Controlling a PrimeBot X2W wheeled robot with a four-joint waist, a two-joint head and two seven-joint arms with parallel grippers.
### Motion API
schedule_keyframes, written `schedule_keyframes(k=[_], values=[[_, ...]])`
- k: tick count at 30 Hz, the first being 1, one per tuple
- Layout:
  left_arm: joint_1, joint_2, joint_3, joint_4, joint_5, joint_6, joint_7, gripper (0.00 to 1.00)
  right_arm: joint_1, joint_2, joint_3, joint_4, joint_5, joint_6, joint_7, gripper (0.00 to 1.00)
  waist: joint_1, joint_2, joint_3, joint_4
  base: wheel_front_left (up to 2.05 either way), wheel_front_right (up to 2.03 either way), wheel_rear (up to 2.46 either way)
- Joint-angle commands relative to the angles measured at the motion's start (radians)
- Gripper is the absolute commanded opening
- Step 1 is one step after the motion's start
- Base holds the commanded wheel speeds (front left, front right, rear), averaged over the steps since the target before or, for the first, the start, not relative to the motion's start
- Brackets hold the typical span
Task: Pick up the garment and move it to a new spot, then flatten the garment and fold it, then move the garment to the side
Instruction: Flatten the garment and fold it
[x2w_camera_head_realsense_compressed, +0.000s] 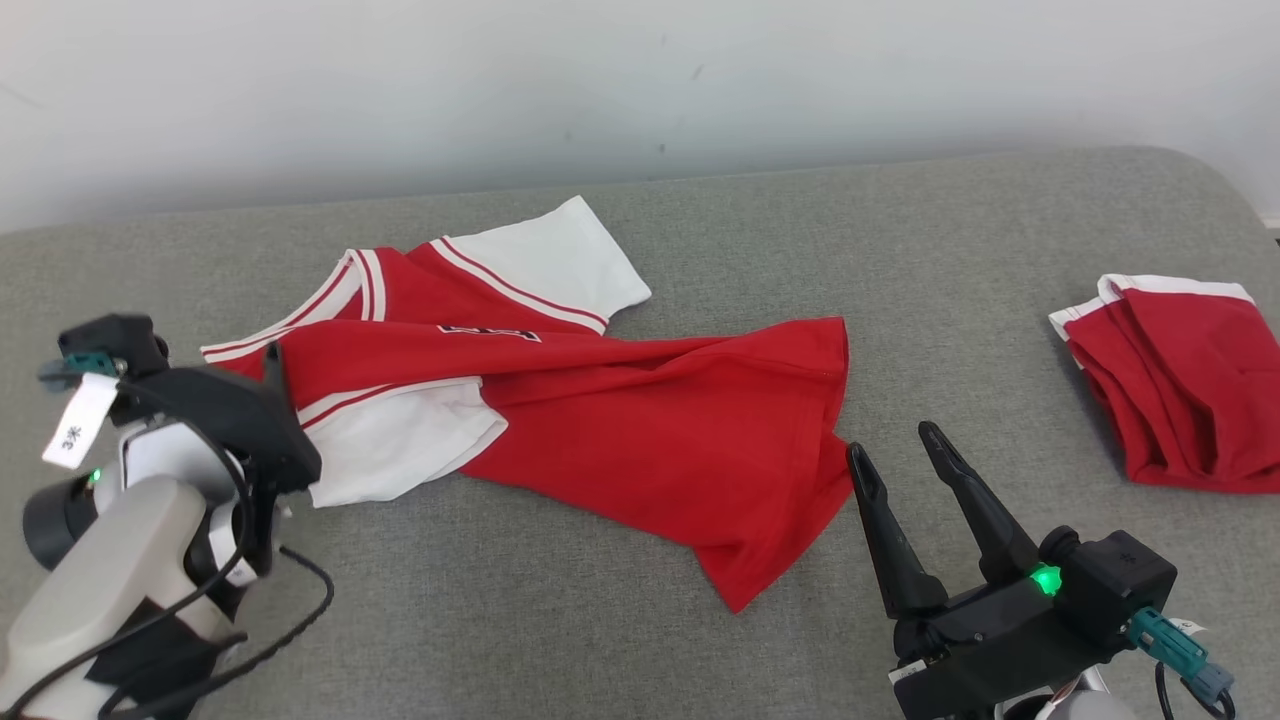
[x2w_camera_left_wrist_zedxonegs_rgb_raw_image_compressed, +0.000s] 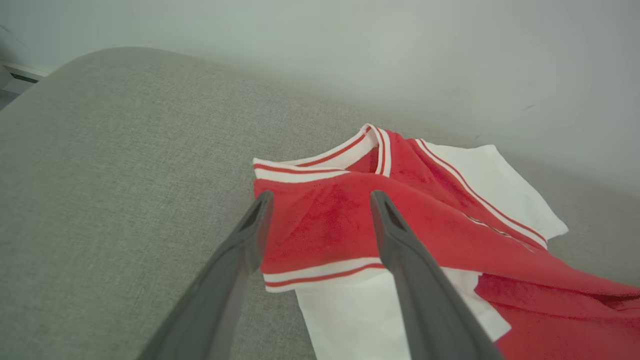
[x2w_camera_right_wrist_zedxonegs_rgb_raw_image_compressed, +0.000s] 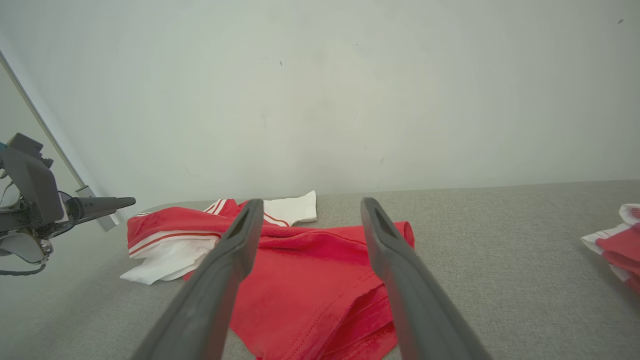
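Left wrist view: the released left hand hovers at the shoulder of the garment, light limp cloth, I judge best pinched at the thicker striped seam just ahead; the right hand, also released, is near its hem.

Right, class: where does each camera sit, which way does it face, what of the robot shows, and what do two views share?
Head view: on the head, facing forward and down at the red-and-white shirt on the cushion; left forearm and right claw show.
Left wrist view: on that wrist, facing along the open left claw at the shirt's collar.
Right wrist view: on that wrist, facing along the right claw, over the shirt's hem toward the wall.
Shared: head and right wrist views catch the folded red garment.
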Motion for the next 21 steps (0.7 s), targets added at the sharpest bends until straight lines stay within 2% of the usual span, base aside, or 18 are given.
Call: schedule_keyframes(k=[1,16,21], values=[[0.013,0.012,0.0,-0.009,-0.006,0.006,0.004,1.0,0.005,-0.001,-0.002,-0.002,0.003,-0.002,-0.003,1.0,0.0,-0.0001,0.001,0.003,0.0,0.0,0.0],[0.218,0.082,-0.033,-0.204,-0.068,0.091,0.166,1.0,0.006,-0.001,-0.004,-0.009,-0.003,-0.002,-0.006,1.0,0.0,-0.0001,0.017,0.017,0.0,0.0,0.0],[0.242,0.091,-0.039,-0.25,-0.078,0.072,0.178,1.0,0.004,-0.001,-0.002,-0.009,-0.004,-0.002,-0.005,1.0,0.0,-0.0001,0.02,0.017,0.0,0.0,0.0]])
